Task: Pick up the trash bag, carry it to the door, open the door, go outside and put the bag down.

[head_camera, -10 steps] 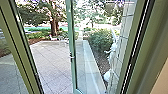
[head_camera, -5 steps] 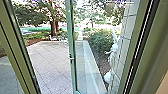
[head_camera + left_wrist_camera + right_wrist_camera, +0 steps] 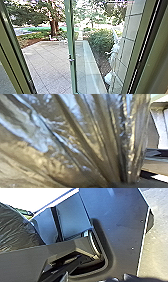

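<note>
The trash bag (image 3: 82, 141), dark and shiny, looms large in the left wrist view, its pleats drawn together at my left gripper (image 3: 123, 182), which is shut on it. Part of the same dark bag (image 3: 17, 229) also appears in the right wrist view, beside the robot's own plate and jointed bar. In the head view, a glass door leaf with a green metal edge (image 3: 71, 45) stands swung outward near the middle of the doorway, a small latch fitting (image 3: 71, 59) on that edge.
Green door-frame posts rise on the left (image 3: 15, 47) and right (image 3: 141, 50). Outside lie a paved terrace (image 3: 47, 66) and a low kerb (image 3: 93, 67), with a bush (image 3: 98, 41), a white figure (image 3: 114, 51) and a tiled wall (image 3: 131, 32) to the right.
The head camera has moved forward into the doorway: the frame posts stand farther out to both sides, and more of the terrace and tiled wall shows.
</note>
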Robot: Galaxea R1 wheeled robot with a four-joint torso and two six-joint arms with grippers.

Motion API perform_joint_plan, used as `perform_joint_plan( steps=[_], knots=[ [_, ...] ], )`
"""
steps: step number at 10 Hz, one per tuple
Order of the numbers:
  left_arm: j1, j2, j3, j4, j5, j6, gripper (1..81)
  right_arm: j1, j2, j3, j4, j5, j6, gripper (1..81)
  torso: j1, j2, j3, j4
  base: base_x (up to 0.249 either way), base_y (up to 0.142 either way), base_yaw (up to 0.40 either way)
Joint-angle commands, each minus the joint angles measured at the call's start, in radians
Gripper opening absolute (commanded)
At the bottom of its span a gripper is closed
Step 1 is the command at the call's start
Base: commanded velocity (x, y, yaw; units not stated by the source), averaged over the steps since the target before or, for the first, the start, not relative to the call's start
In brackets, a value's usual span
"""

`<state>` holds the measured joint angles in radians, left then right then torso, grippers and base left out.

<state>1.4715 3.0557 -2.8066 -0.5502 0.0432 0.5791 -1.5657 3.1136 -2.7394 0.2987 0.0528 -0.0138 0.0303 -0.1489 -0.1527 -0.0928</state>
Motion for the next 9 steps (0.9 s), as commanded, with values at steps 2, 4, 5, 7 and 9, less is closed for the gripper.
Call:
perform_joint_plan(
  steps=[2, 4, 5, 7, 9],
  knots=[
    [-0.056, 0.000, -0.001, 0.007, 0.063, 0.011, 1.0, 0.039, 0.010, 0.006, -0.007, -0.062, -0.005, 81.1, 0.000, 0.000, 0.000, 0.000, 0.092, 0.000, 0.000],
    [-0.055, -0.004, -0.001, 0.004, 0.061, 0.011, 1.0, 0.040, 0.012, 0.006, -0.007, -0.062, -0.005, 81.1, 0.000, 0.000, 0.000, 0.000, 0.092, 0.000, 0.000],
    [-0.055, -0.003, -0.001, 0.004, 0.061, 0.011, 1.0, 0.040, 0.010, 0.006, -0.007, -0.062, -0.005, 81.1, 0.000, 0.000, 0.000, 0.000, 0.092, 0.000, 0.000],
    [-0.055, 0.000, -0.001, 0.006, 0.061, 0.010, 1.0, 0.039, 0.010, 0.004, -0.007, -0.062, -0.005, 81.1, 0.000, 0.000, 0.000, 0.000, 0.092, 0.000, 0.000],
    [-0.055, -0.001, -0.001, 0.006, 0.061, 0.011, 1.0, 0.039, 0.010, 0.004, -0.007, -0.062, -0.005, 81.1, 0.000, 0.000, 0.000, 0.000, 0.092, 0.000, 0.000]
  ],
)
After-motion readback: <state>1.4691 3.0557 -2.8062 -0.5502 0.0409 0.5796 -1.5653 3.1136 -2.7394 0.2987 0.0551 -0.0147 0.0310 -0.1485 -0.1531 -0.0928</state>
